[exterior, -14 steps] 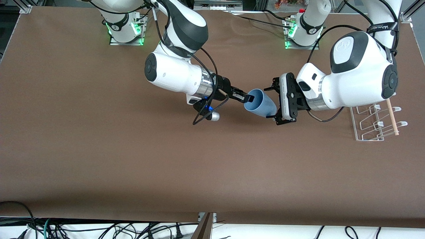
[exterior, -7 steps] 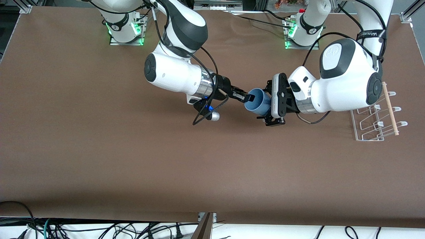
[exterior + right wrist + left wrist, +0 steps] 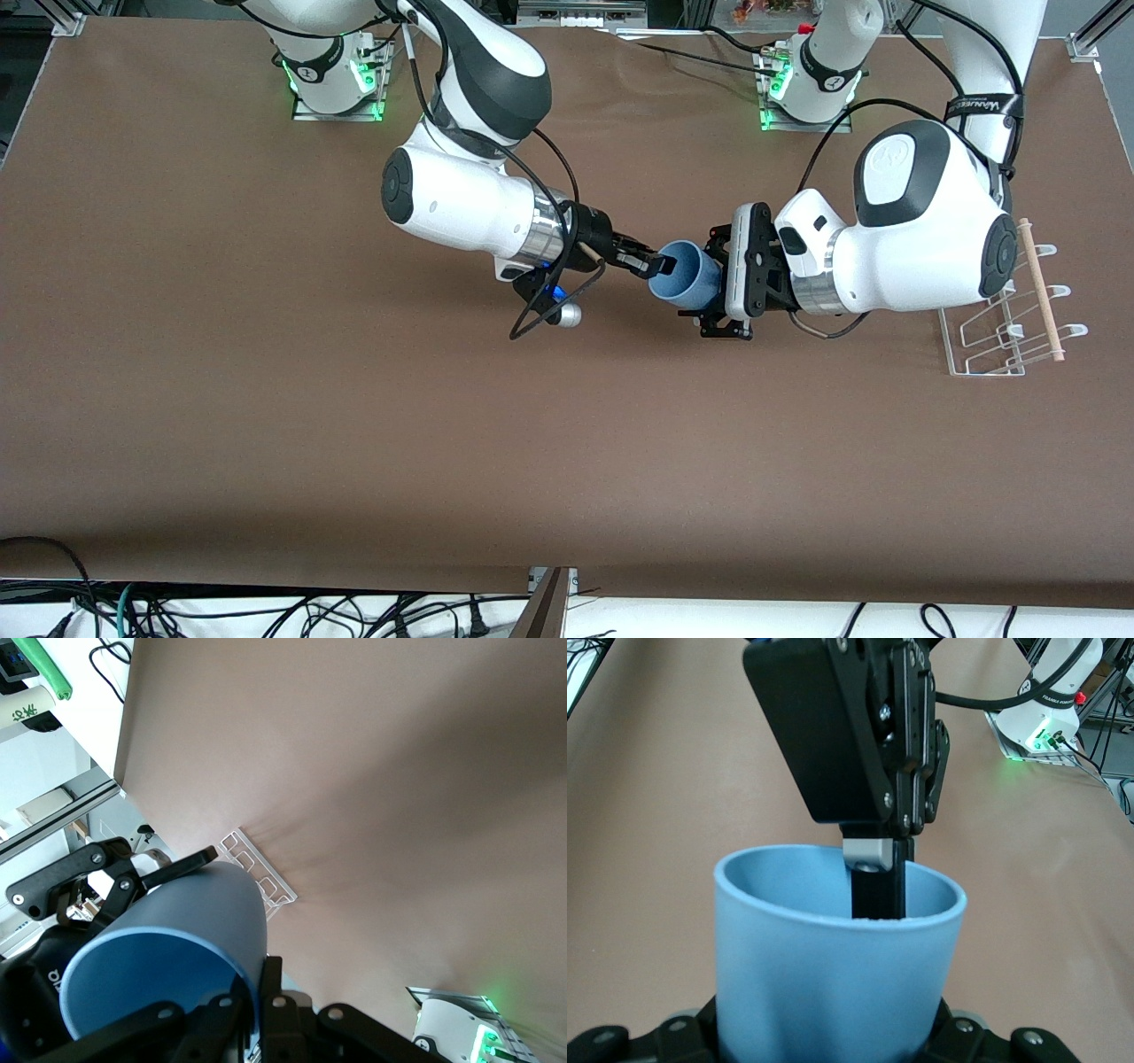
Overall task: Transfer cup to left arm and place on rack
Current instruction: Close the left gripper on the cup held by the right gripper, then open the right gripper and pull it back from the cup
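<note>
The light-blue cup (image 3: 682,276) hangs on its side in the air over the middle of the table, between the two grippers. My right gripper (image 3: 660,263) is shut on the cup's rim, one finger inside and one outside; the left wrist view shows this grip (image 3: 877,877) and the cup (image 3: 833,983). My left gripper (image 3: 702,283) is closed on the cup, its jaws on either side of the cup's base, close to the wall. In the right wrist view one left finger (image 3: 177,866) lies along the cup (image 3: 177,939). The white wire rack (image 3: 1001,328) with its wooden rod (image 3: 1041,292) stands at the left arm's end.
The brown table (image 3: 354,425) is bare apart from the rack. Both arm bases (image 3: 332,71) stand at the farthest edge from the front camera. Cables lie under the table's nearest edge. The rack also shows in the right wrist view (image 3: 257,873).
My left gripper has moved toward the right arm, sliding its open jaws around the cup's base and closing them on it. The right gripper and cup have shifted only slightly.
</note>
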Robot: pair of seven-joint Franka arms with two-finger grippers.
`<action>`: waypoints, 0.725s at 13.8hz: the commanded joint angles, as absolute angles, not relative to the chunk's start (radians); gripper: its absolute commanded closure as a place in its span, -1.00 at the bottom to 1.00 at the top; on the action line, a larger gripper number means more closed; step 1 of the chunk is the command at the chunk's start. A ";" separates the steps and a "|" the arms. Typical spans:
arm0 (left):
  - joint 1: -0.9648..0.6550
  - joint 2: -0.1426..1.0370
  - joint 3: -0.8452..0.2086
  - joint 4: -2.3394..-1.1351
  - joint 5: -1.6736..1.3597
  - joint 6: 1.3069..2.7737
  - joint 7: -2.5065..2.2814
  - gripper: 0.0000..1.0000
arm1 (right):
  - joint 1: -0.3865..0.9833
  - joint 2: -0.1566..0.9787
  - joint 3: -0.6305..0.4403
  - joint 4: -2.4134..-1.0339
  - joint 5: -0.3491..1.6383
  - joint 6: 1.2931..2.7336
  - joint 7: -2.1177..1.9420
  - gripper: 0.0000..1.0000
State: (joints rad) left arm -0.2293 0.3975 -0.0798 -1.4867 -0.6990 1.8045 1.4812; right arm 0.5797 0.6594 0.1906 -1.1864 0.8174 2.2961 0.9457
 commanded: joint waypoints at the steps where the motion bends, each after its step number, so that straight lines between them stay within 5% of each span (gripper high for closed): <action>1: -0.227 0.410 -0.081 -1.473 -0.712 1.795 1.497 1.00 | 0.577 0.658 0.203 -1.161 0.830 2.298 0.931 -0.93; 10: -0.196 0.382 -0.069 -1.463 -0.539 1.678 1.457 1.00 | 0.407 0.597 0.190 -1.161 0.818 2.030 0.829 -1.00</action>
